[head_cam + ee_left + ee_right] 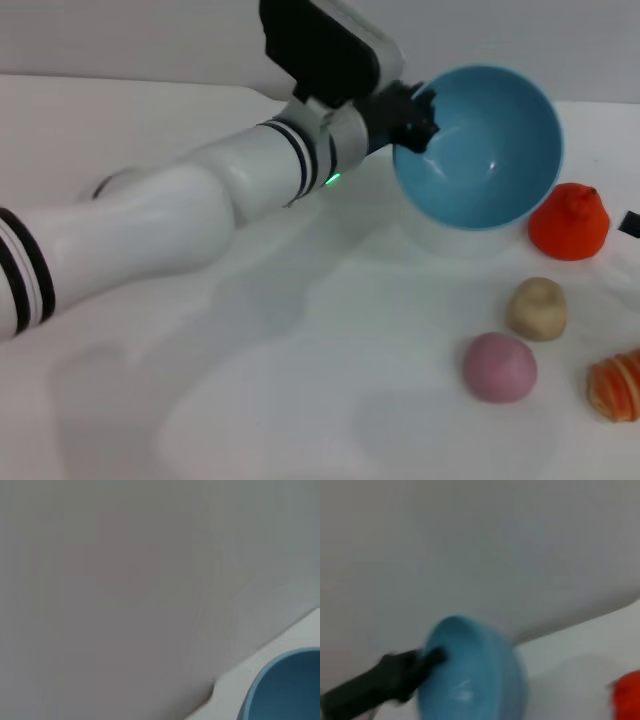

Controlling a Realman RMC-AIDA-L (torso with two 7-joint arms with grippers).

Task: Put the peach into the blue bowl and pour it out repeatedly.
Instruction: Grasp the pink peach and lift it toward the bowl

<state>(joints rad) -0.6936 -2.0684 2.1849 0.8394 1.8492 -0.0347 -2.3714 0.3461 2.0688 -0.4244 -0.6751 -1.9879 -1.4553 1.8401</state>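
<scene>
The blue bowl (480,150) hangs tilted above the white table, its empty inside facing the front. My left gripper (415,115) is shut on its left rim. The right wrist view shows the same grip from farther off: dark fingers (427,659) pinch the rim of the blue bowl (470,675). Part of the bowl's rim (285,690) shows in the left wrist view. The peach (498,367), a pink-mauve ball, lies on the table below and in front of the bowl, apart from it. At the head view's right edge shows only a dark tip of my right gripper (628,222).
An orange-red pointed fruit (568,222) sits just right of the bowl and also shows as an orange-red patch (627,695) in the right wrist view. A beige lump (537,308) lies behind the peach. An orange striped toy food (615,385) sits at the right edge.
</scene>
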